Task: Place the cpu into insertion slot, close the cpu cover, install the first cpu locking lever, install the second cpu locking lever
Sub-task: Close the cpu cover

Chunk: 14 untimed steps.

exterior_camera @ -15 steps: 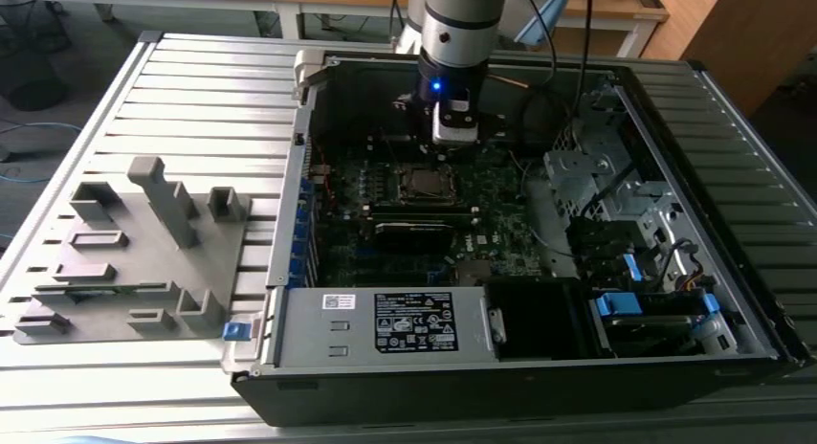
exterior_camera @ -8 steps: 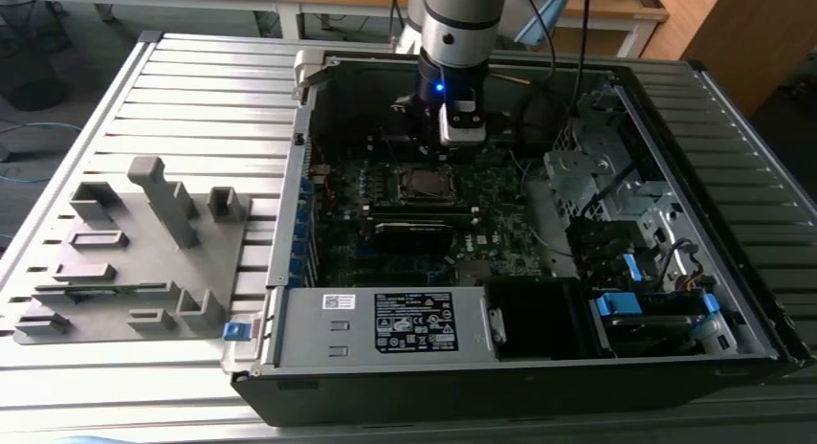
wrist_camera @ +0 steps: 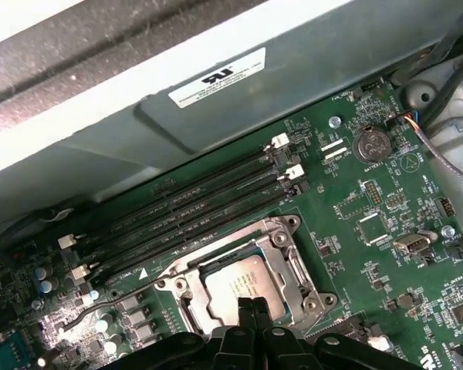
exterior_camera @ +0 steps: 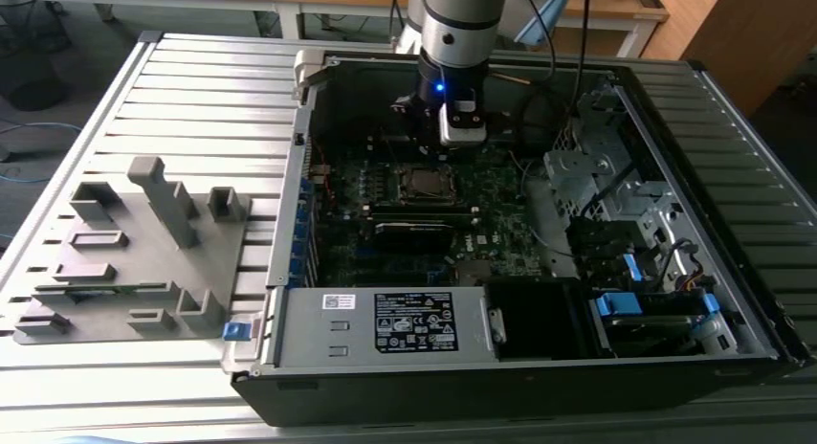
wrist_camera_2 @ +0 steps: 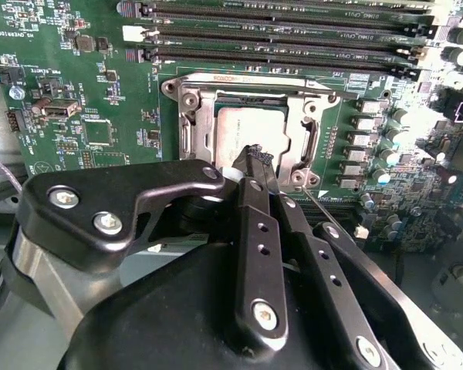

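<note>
– Status on the gripper (wrist_camera_2: pixel 256 158)?

– From my console the jaws look pressed together at the tips, and I see nothing held between them. In the second wrist view they hang over the socket's edge, on the side away from the memory slots (wrist_camera_2: pixel 278 35).

– And the cpu (wrist_camera_2: pixel 243 127)?

– It is seated in the socket. In the exterior view that puts it at mid-frame, with the arm coming down from the top edge just above it. From the tips, the chip lies straight ahead, towards the memory slots. The cpu cover (wrist_camera_2: pixel 194 116) seems to lie flat over it, framing the grey top.

– Levers?

– I can see one thin wire lever (wrist_camera_2: pixel 321 210) leaving the socket's corner just beside the tips. Its long axis slants away from the socket across the motherboard (wrist_camera_2: pixel 85 131). I judge it unlatched, though I can't be sure.

– Anything crowding you?

– A row of small components (wrist_camera_2: pixel 370 131) runs close along one side of the socket. The case (exterior_camera: pixel 537 367) walls ring the board. A grey fixture tray (exterior_camera: pixel 128 262) sits on the desk (exterior_camera: pixel 191 80) at the exterior view's left, well apart.
</note>
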{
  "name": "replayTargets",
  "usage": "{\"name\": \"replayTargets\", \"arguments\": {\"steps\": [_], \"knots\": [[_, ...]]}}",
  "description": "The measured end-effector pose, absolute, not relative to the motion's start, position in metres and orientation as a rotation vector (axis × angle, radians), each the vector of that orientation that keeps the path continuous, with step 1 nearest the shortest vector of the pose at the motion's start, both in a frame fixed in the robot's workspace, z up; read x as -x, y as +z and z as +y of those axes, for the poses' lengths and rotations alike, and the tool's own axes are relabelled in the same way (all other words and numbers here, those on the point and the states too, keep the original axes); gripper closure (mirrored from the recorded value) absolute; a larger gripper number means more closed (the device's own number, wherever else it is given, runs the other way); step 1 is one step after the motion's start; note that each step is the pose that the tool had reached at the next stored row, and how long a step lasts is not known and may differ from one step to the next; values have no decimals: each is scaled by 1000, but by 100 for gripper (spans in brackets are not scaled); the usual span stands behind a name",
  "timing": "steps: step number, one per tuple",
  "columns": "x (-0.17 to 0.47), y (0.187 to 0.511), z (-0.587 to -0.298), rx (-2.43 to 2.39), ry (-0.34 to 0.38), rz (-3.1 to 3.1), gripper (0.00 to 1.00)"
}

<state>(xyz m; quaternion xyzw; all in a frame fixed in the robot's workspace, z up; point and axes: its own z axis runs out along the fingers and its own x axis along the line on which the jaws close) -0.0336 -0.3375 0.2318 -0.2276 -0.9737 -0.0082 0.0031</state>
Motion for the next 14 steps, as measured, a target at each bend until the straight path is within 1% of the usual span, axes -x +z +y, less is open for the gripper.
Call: {"name": "replayTargets", "arguments": {"steps": [14], "knots": [[34, 231, -337, 399, -25, -3108, 89]]}}
